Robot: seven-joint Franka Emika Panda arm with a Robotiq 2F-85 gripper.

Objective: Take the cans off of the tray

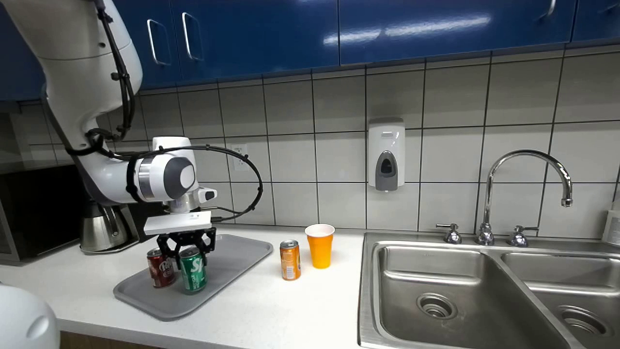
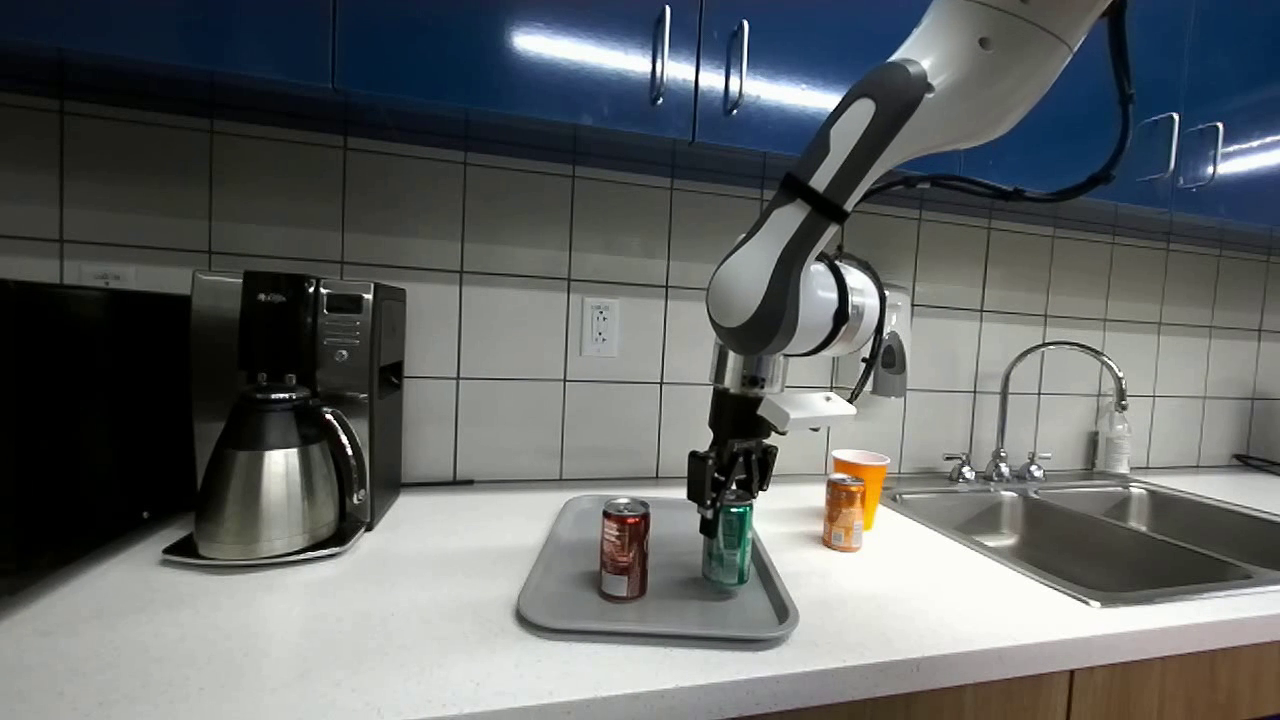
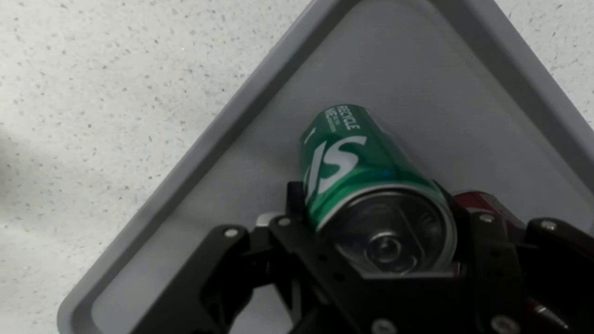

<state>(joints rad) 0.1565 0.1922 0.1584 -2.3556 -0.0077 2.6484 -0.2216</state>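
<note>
- In the wrist view, the pincer (image 3: 372,202) grips the green can (image 3: 343,162) at mid-frame, a finger against either side.
- In an exterior view, the tray (image 2: 560,575) lies low centre, the green can upright at its right part, the dark red can (image 2: 624,550) standing on its left part.
- Right of centre there, the orange-bronze can (image 2: 843,515) stands on the white tabletop (image 2: 400,620), off the tray, partly hiding the yellow-orange cup (image 2: 877,485).
</note>
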